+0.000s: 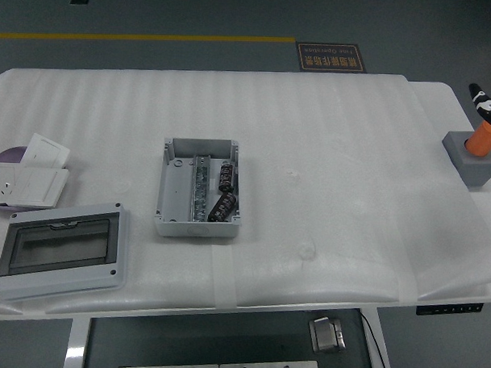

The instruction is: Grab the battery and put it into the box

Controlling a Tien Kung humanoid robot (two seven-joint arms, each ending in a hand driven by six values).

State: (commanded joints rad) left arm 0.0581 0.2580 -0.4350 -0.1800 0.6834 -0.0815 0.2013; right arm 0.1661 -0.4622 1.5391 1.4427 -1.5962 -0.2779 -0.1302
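Head view: two batteries [226,190] lie in the box [198,187], small, hard, smooth, best pinched mid-barrel; right robot hand [483,103] barely visible, grip unreadable.

Two batteries [225,191] lie inside the box [198,187], seemingly touching.
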